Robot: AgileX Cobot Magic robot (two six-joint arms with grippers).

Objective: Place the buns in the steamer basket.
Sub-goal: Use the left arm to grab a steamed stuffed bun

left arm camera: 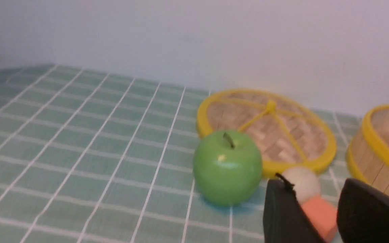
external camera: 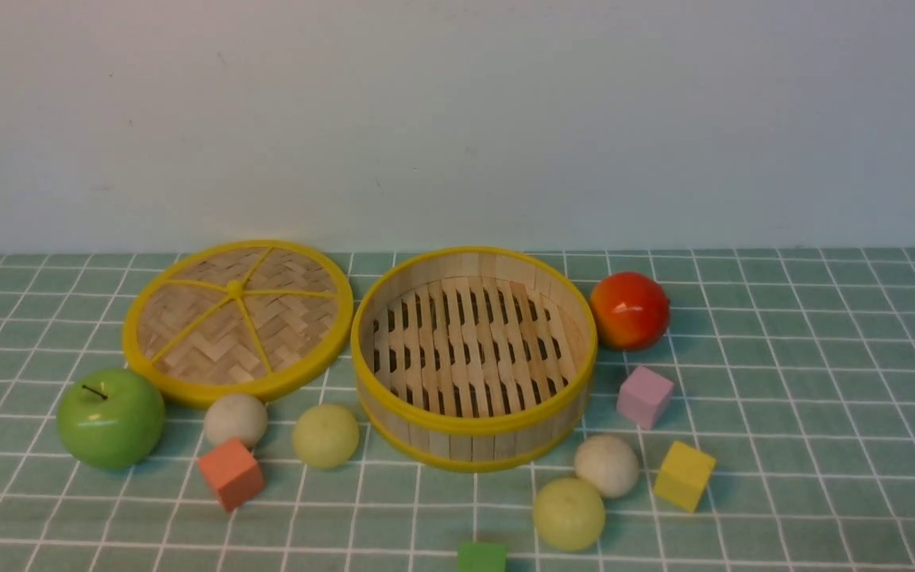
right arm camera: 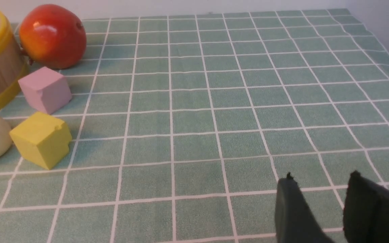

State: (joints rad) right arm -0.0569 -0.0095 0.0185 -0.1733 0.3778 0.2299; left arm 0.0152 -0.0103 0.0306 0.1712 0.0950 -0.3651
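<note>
The buns all lie on the green checked cloth point(external camera: 823, 397), and none of them is in the steamer basket point(external camera: 473, 435) yet. The basket stands in the middle of the cloth.

The left white bun point(external camera: 235, 419) and the left green bun point(external camera: 326, 435) lie a little apart, to the left of the basket. The right white bun point(external camera: 606, 465) and the right green bun point(external camera: 569, 513) lie very close together, in front of its right side.

The lid point(external camera: 237, 318) lies flat, right next to the basket on the left. A green apple point(external camera: 110, 417) sits left of the left white bun, and an orange block point(external camera: 230, 473) sits just in front of that bun. A red fruit point(external camera: 630, 311) and a pink block point(external camera: 644, 396) are by the basket's right side. A yellow block point(external camera: 684, 475) sits just beside the right white bun. A green block point(external camera: 481, 557) shows at the near edge.

The left gripper point(left arm camera: 314, 202) has its two black fingers apart and holds nothing. The left white bun and the orange block show past the gap. The right gripper point(right arm camera: 321, 189) is over bare cloth, well apart from the yellow block. Its fingers are apart too, with nothing in them.
</note>
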